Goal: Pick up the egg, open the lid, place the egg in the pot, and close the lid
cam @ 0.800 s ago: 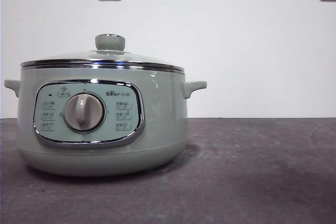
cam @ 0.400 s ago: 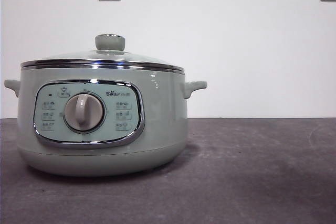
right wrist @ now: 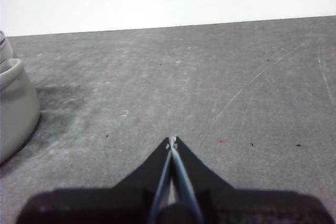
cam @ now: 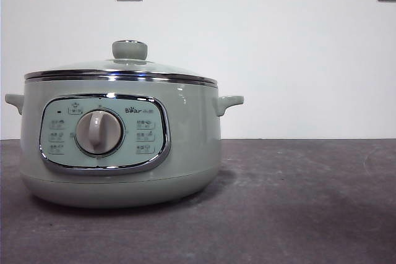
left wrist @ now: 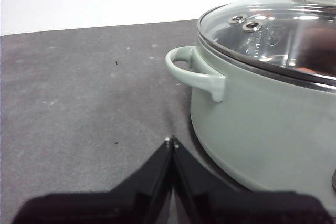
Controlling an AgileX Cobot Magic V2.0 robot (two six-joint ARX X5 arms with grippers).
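- Pot (cam: 120, 146) on grey table (cam: 297, 202), control panel and dial facing the front camera.
- Lid (cam: 120, 72) seated on the pot's rim, green knob on top, closed.
- Egg: a reddish patch shows through the lid's glass in the left wrist view; cannot tell if that is it.
- Left gripper (left wrist: 171, 141) low over the table just beside the pot's side handle, jaws pressed together, holding nothing.
- Right gripper (right wrist: 171, 140) over bare table on the pot's other side, well apart from it, jaws closed, empty.
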